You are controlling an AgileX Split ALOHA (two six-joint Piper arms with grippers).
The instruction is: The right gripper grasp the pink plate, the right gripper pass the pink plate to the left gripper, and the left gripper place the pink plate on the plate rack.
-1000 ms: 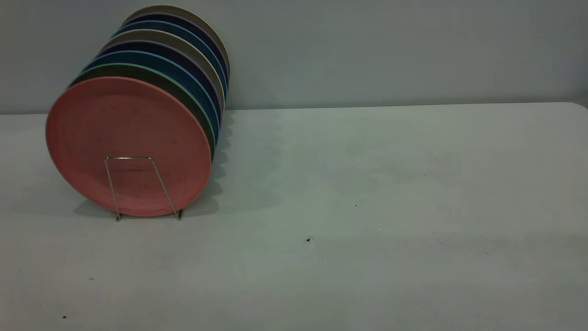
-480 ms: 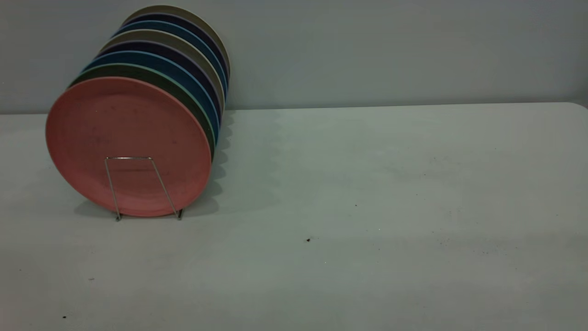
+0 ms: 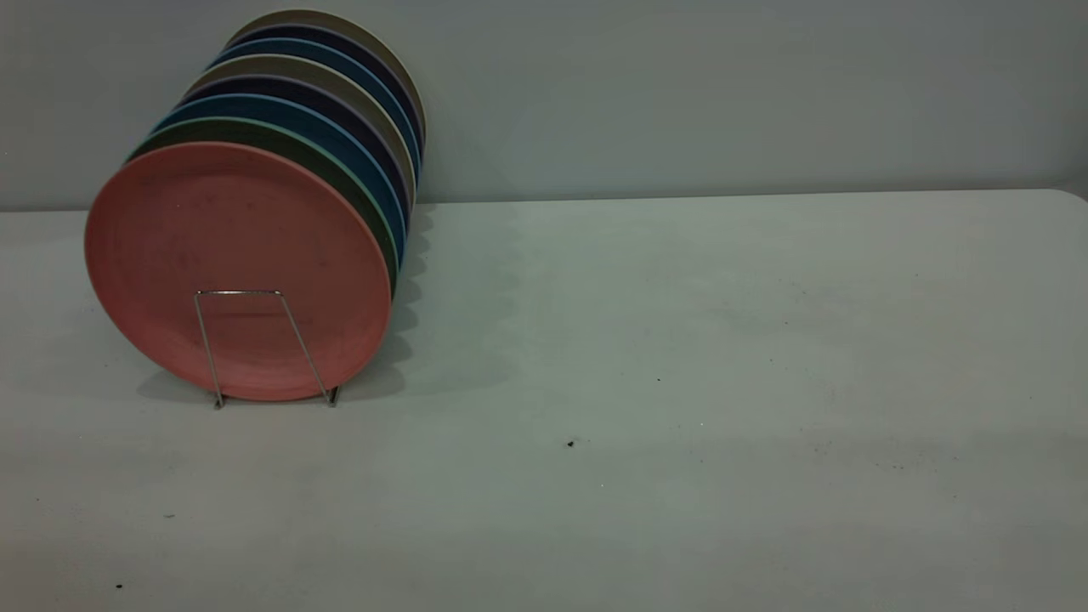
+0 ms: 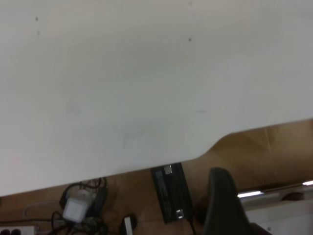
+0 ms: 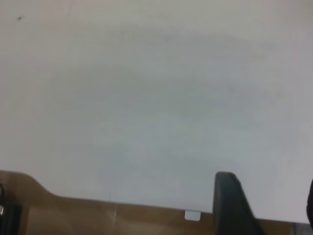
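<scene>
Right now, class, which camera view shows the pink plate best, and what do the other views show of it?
The exterior view: the pink plate stands upright at the front of the plate rack, its whole face visible. Both wrist views show bare table and the floor beyond its edge, but none of the plate.

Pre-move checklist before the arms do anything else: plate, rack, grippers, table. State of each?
1. Pink plate seated upright in the front slot of the plate rack: ok.
2. The other plates standing in a row behind it, none toppled: ok.
3. Left gripper clear of the rack, at the table edge: ok; open.
4. Right gripper clear of the rack, at the table edge: ok; partly open.
5. Neither arm shows in the exterior view: ok.
6. Table free of stray plates: ok.
</scene>
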